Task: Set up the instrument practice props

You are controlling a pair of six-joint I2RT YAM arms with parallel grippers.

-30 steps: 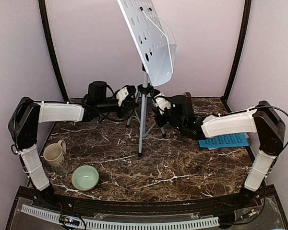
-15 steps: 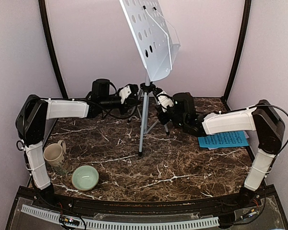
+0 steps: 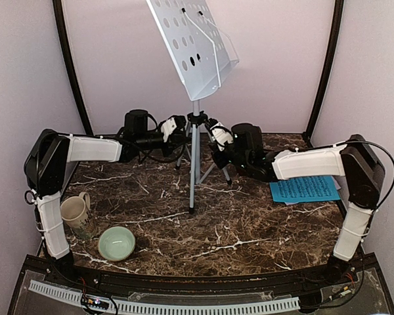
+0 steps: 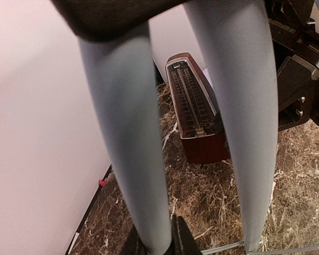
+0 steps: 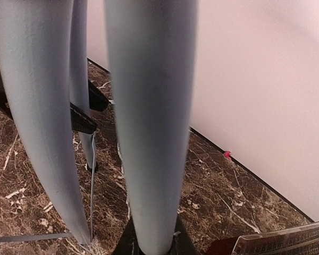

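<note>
Top external view: the music stand point(image 3: 195, 164) is straightening at twelve o'clock on the desk point(image 3: 249, 230) — its panel point(image 3: 197, 52) no longer leaning toward one o'clock. The left claw point(image 3: 177, 128) and right claw point(image 3: 217, 134) are each clamping a tripod leg point(image 4: 125, 133) — placement seems to be nearing completion.

Reaching inward from both sides, elbows raised high, forearms about level. Pinching one leg of the music stand point(image 3: 194, 170) with the left fingers point(image 4: 182, 239), another with the right fingers point(image 5: 126, 241), both narrowly closed.
</note>
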